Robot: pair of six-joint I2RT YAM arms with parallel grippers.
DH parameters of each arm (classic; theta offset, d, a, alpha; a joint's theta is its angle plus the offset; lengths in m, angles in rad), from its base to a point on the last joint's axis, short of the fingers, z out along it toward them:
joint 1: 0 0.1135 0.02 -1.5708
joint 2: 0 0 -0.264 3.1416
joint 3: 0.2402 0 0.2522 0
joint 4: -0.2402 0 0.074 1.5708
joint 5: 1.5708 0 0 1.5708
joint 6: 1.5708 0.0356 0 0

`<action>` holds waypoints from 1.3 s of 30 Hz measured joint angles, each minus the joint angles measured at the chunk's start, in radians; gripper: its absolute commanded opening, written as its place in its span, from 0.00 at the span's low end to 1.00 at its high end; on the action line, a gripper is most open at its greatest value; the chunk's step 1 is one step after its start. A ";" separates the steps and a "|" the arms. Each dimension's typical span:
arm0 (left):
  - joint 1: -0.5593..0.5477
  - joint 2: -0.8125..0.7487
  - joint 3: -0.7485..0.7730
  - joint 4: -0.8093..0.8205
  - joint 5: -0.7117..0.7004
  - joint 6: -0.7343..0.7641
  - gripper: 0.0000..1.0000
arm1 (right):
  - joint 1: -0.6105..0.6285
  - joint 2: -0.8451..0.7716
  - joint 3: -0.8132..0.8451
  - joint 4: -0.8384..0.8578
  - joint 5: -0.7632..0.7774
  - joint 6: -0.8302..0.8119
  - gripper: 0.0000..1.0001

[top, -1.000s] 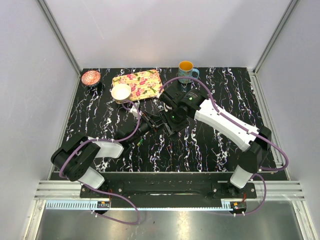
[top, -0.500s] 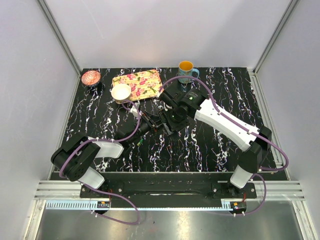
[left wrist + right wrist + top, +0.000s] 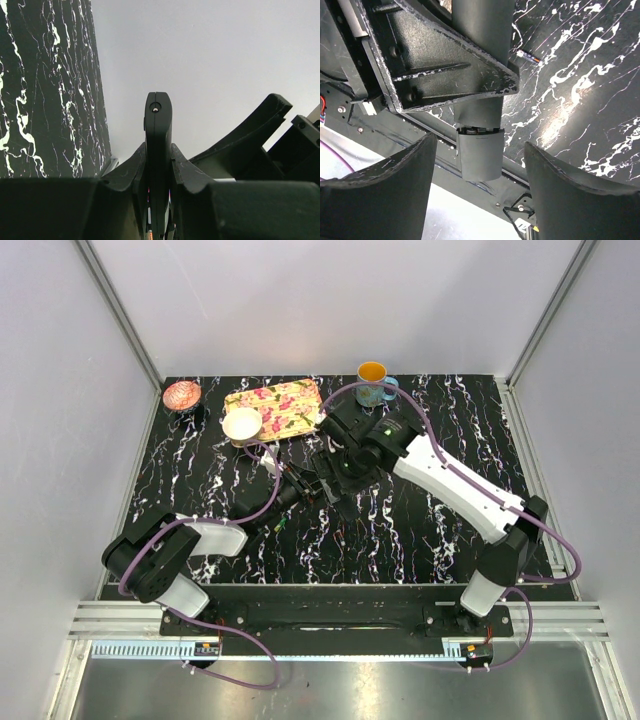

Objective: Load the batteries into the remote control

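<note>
Black table (image 3: 420,530) with white veining, plain grey walls (image 3: 300,300) on three sides. Both arms reach from the near edge to table centre, where the grippers meet.

The left gripper (image 3: 305,483) is clamped on the remote control (image 3: 157,125). The left wrist view shows the remote edge-on, standing up between the two pads. An orange speck sits at its base, too small to identify.

The right gripper (image 3: 335,478) is spread wide. In the right wrist view its fingers (image 3: 395,185) sit at 8 and 4 o'clock of the remote's free end, with clear gaps on both sides and no contact.

One battery (image 3: 529,56) lies on the table at 1 o'clock of that end, apart from both grippers. It has an orange tip, and the rest of its colour is unclear. Only the right wrist view shows it. The top view hides the remote among the black gripper parts.

Farther back, at 11 o'clock of the grippers, a white bowl (image 3: 242,424) with a plain pale inside overlaps the near left corner of a floral tray (image 3: 285,405). A teal mug (image 3: 373,380) with an orange inside stands at 12 to 1 o'clock. A pink bowl (image 3: 182,395) sits at the far left corner, contents not readable.
</note>
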 measured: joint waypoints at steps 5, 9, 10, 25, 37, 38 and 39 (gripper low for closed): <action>-0.002 0.000 0.000 0.008 0.000 -0.003 0.00 | -0.027 -0.055 -0.001 0.034 0.035 0.015 0.83; -0.002 -0.001 0.000 0.013 0.000 -0.014 0.00 | -0.141 -0.212 -0.102 0.137 -0.006 0.051 0.83; -0.002 -0.003 -0.001 0.013 0.001 -0.017 0.00 | -0.180 -0.264 -0.152 0.172 -0.030 0.066 0.83; 0.002 -0.132 -0.018 -0.016 0.009 -0.027 0.00 | -0.451 -0.561 -0.923 0.856 -0.547 0.422 0.86; 0.006 -0.161 -0.018 -0.071 0.016 -0.012 0.00 | -0.509 -0.587 -1.110 1.434 -0.790 0.714 0.77; 0.006 -0.161 -0.018 -0.072 0.016 -0.011 0.00 | -0.510 -0.586 -1.117 1.471 -0.806 0.734 0.74; 0.006 -0.161 -0.018 -0.072 0.016 -0.010 0.00 | -0.511 -0.583 -1.125 1.508 -0.821 0.751 0.71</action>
